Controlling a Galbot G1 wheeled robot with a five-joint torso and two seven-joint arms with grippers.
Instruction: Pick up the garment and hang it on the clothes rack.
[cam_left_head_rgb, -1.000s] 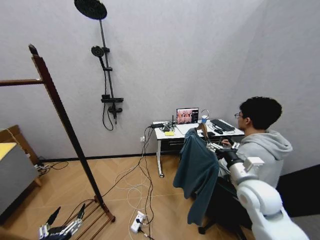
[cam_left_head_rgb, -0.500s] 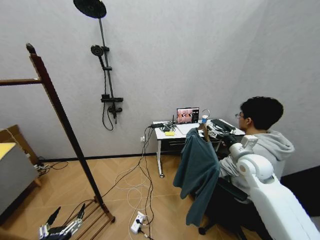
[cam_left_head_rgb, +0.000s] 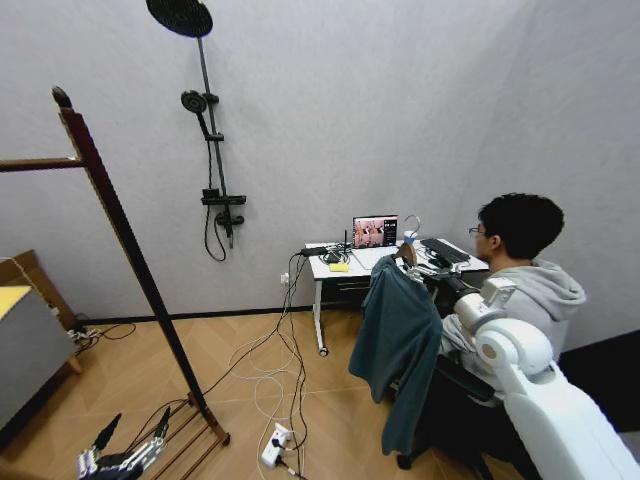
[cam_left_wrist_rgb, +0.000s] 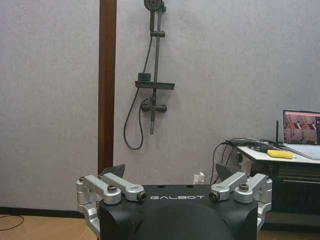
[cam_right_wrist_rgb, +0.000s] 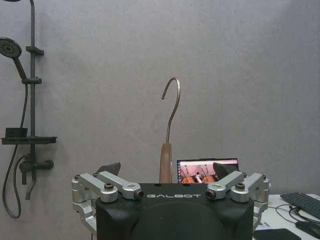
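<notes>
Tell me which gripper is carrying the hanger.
Neither yet; the right gripper is open around the hanger, raised by the desk with the teal garment hanging below; the left gripper is held level at about desk height.

The right arm reaches forward from the shoulder at the lower right of the head view, its white upper segments bent at the elbow, wrist stretched ahead. The right hand (cam_left_head_rgb: 412, 262) is open around the hanger. The left hand (cam_left_head_rgb: 128, 440) is held level at about desk height, fingers spread apart, arm parked.
</notes>
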